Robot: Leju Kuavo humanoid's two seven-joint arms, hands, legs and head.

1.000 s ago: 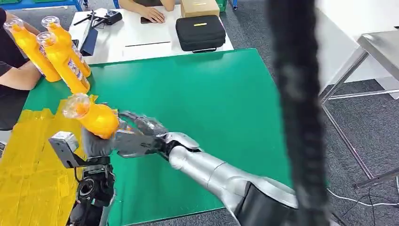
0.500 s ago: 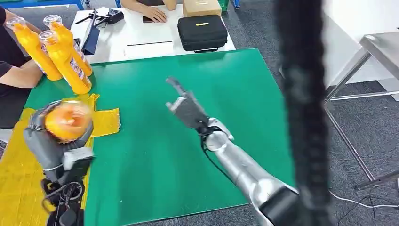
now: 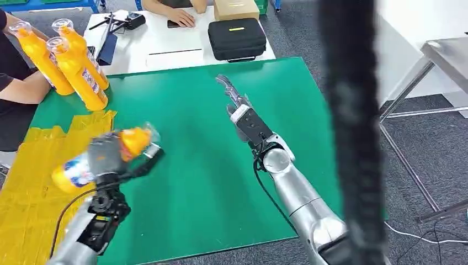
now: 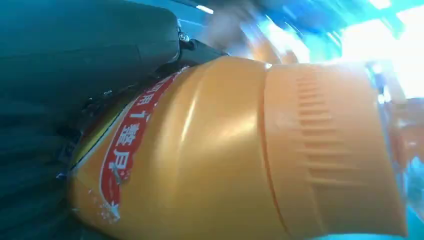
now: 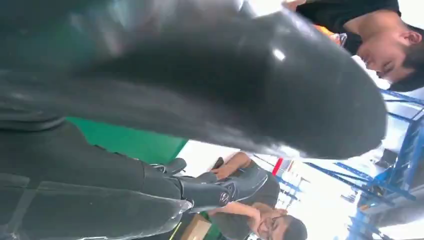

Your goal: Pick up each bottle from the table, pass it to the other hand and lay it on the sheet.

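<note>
An orange bottle point(image 3: 96, 160) is gripped by the left robot hand point(image 3: 106, 155) and held tilted, nearly on its side, above the edge where the yellow sheet point(image 3: 33, 193) meets the green desk point(image 3: 193, 182); in the left wrist view the bottle body point(image 4: 225, 155) is seen pressed against the palm. The right robot hand point(image 3: 238, 108) is raised over the middle of the desk, fingers apart and nothing held. Three more bottles point(image 3: 66, 61) are standing at the far left corner, beside a seated person point(image 3: 14, 94). For the laying step, the bottle should probably be carried further over the sheet, lowered until its side is fully supported, and only then released, so that rolling toward the desk is avoided.
</note>
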